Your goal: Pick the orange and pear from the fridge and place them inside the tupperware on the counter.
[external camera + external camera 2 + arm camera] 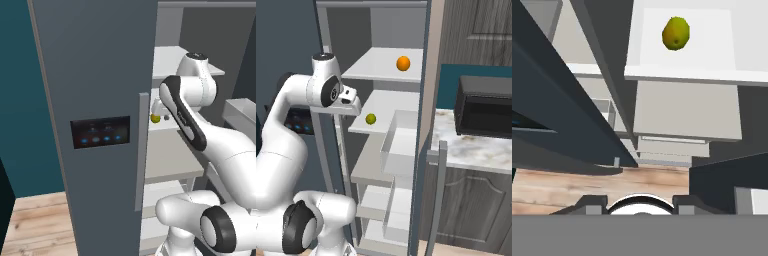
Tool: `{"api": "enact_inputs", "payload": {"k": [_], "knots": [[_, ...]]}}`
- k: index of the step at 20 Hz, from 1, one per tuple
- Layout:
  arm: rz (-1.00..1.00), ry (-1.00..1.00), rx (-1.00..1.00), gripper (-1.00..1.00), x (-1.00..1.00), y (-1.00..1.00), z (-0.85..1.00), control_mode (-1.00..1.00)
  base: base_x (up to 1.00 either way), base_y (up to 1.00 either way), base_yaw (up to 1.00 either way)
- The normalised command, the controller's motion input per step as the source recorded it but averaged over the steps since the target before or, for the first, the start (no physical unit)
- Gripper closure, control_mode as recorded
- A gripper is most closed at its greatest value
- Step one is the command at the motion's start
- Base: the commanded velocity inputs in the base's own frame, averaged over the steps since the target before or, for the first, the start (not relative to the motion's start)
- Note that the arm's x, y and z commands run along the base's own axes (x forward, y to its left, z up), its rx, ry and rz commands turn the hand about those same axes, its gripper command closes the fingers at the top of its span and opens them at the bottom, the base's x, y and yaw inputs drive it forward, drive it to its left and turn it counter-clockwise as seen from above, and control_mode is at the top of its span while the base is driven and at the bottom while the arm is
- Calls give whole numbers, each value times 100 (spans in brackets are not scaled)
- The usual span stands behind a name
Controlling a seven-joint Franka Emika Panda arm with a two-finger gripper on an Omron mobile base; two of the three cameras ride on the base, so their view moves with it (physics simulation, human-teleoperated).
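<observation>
pear (676,33) on fridge (406,125) shelf, long axis upright in hand view | end effector (352,102) open, empty

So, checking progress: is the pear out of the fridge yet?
No. The pear lies on a pale fridge shelf, ungripped.

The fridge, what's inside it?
Inside the fridge, an orange sits on the top shelf and a pear on the shelf below. Pale shelves and bins lie lower down. The robot's arm covers part of the left side.
</observation>
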Motion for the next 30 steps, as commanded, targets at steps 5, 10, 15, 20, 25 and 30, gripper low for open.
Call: {"api": "enact_inputs", "payload": {"k": [5,10,15,20,25,30], "knots": [[0,0,0,-100,-5,0,0,-100,0,0,0],[-34,0,1,-100,0,-4,-11,-100,0,0,0],[-58,0,22,-100,1,-11,-12,-100,0,0,0],[-31,0,23,-100,18,-11,-22,-100,0,0,0],[0,0,15,-100,33,-4,-37,-100,0,0,0],[0,0,0,-100,46,-2,-31,-100,0,0,0]]}}
